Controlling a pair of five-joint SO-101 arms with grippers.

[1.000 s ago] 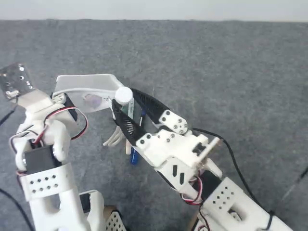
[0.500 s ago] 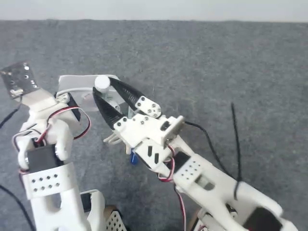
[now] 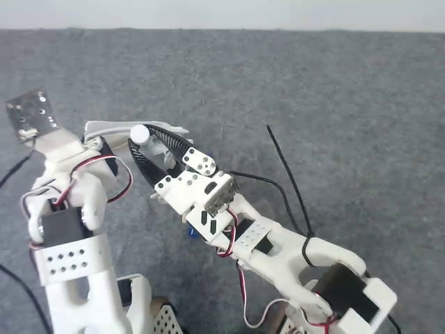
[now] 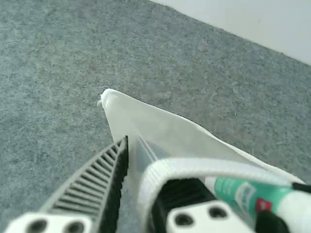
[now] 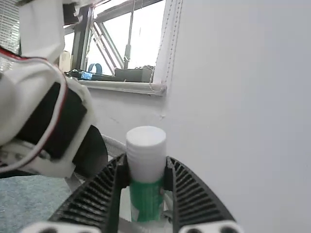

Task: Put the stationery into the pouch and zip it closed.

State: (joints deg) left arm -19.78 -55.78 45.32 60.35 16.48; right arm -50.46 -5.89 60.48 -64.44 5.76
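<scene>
Over the last second the right gripper [image 3: 147, 147] has swung left in the high view. It carries the glue stick [image 3: 140, 133], clamped between its jaws, to the mouth of the pouch [image 3: 104, 128] at upper left. The left gripper [image 4: 130, 154] pinches the pouch's lip, holding it open. Insertion is the step in hand; next, I judge, the stick must tip deeper, then be released. Room is tight beside the left arm, while the grey mat [image 3: 334, 90] lies open toward the right. A blue item [image 3: 194, 230] lies under the right arm.
</scene>
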